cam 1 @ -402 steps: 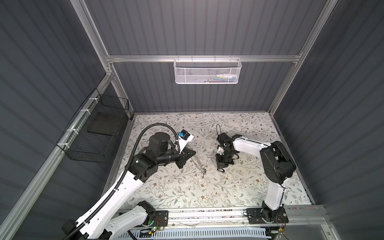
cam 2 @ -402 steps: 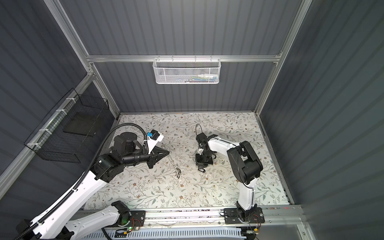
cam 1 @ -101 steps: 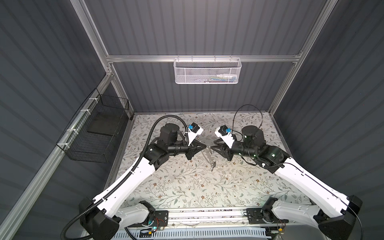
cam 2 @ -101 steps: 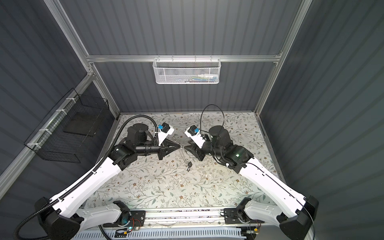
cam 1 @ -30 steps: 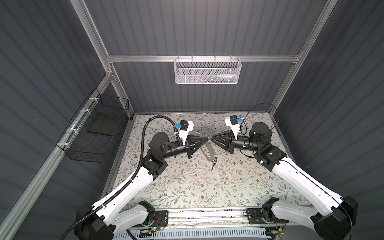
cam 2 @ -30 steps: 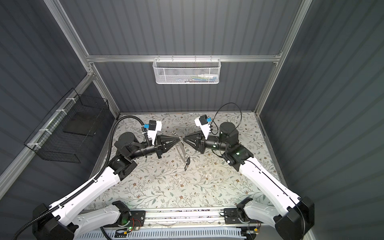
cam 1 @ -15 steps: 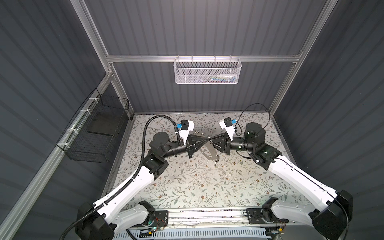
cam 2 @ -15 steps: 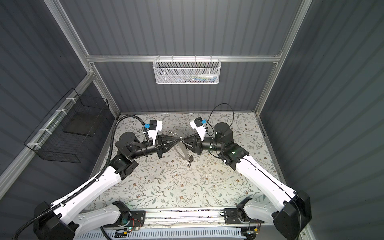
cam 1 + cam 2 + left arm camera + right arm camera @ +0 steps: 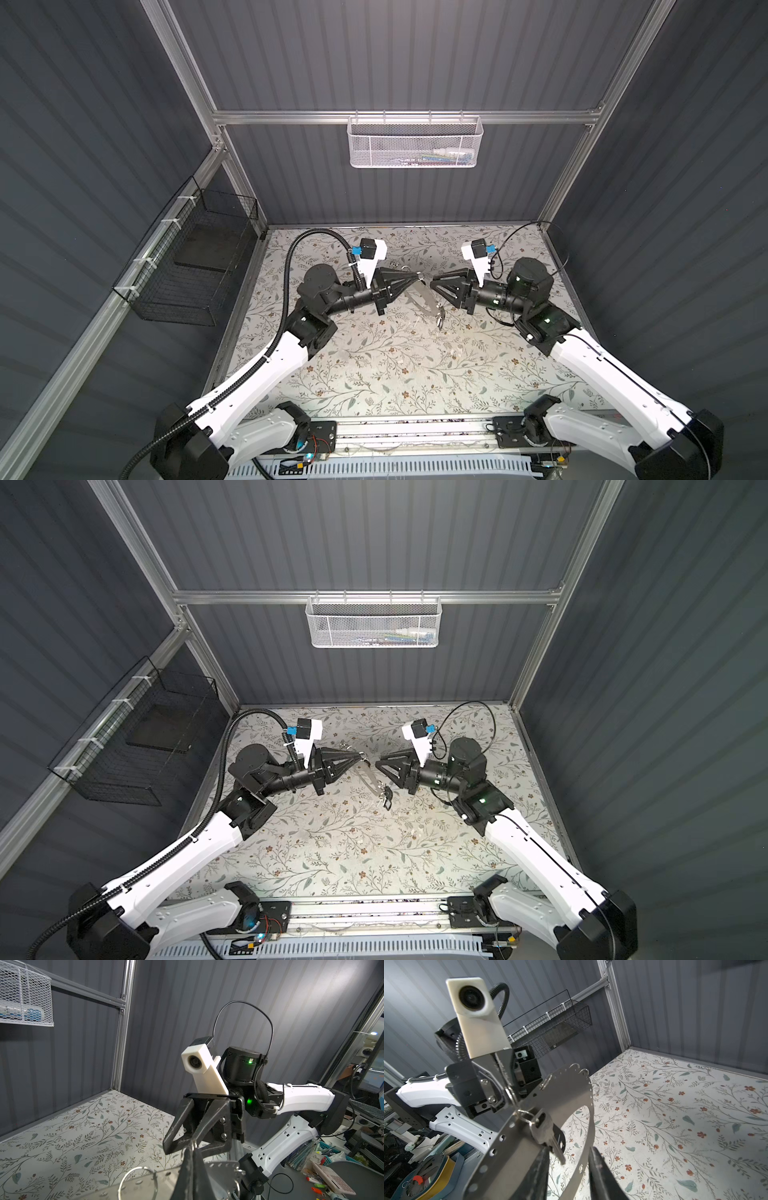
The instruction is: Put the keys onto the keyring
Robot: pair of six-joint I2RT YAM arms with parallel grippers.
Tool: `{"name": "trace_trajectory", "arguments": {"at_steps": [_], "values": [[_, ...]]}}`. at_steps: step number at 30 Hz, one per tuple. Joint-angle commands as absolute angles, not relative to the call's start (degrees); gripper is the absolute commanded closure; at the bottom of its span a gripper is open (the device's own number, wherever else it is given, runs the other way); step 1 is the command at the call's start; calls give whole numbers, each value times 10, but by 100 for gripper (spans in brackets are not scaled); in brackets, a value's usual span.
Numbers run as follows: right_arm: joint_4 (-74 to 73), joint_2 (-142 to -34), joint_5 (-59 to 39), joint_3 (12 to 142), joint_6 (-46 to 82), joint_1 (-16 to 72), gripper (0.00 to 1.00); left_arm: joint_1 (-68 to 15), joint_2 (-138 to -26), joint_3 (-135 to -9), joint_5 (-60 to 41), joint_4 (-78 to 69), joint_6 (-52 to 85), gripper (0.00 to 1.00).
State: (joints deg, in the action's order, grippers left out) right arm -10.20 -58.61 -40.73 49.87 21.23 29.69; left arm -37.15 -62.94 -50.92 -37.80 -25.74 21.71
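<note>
Left hand [image 9: 417, 274] is clamped shut on a small split ring at the rim of the keyring [image 9: 560, 1093], at the upper end of the flat steel plate. Plate hangs from that one pinch, slanting down toward the right hand [image 9: 569, 1149]. Right hand's jaws stand apart, gripping nothing. A strip of the plate's rim shows in the gap between its fingertips [image 9: 542, 1167]; can't tell whether it sits between them or beyond. Tip of the silver key [image 9: 545, 1128] is just beside one finger, contact unclear.

Key hangs off a small split ring [image 9: 525, 1114] threaded through a rim hole, black tag [image 9: 559, 1138] behind it. So at least one key is on. In both top views what hangs at the plate's low end is too small to count. A larger wire ring [image 9: 137, 1180] also hangs on the plate.

Whole assembly is in the air over the back half of the counter [image 9: 395, 365], roughly midway between its left and right edges.

Handling, my read: plate is thin, stiff, smooth metal, so light but slick, and it will pivot about a single pinch. Second hold should go on the flat faces at the rim, clear of holes and rings. Key swings freely; take it by the flat head, not the blade. Split rings look springy and small, likely the fiddly bit.
</note>
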Motion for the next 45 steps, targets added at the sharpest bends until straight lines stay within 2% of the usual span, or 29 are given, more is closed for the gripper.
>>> {"name": "trace_trajectory", "arguments": {"at_steps": [1,4,17,22,25,34,37,45], "values": [[-122,-568,-393,495,207,305,63,-373,-634,-523,-388,-270,225,100],[-93,-559,-346,499,170,336,60,-373,-638,-525,-384,-270,228,100],[-24,-570,-182,520,74,423,60,-373,-642,-525,-385,-274,232,100],[-18,-571,-112,524,45,453,62,-373,-642,-524,-386,-274,233,100],[-18,-573,-81,528,33,465,66,-373,-642,-524,-386,-274,233,100],[-34,-572,-24,533,6,489,70,-372,-644,-522,-392,-273,233,100],[-37,-574,-14,534,0,493,73,-373,-642,-521,-392,-272,232,100],[-35,-577,-34,534,-20,505,95,-373,-642,-521,-391,-272,231,100]]}}
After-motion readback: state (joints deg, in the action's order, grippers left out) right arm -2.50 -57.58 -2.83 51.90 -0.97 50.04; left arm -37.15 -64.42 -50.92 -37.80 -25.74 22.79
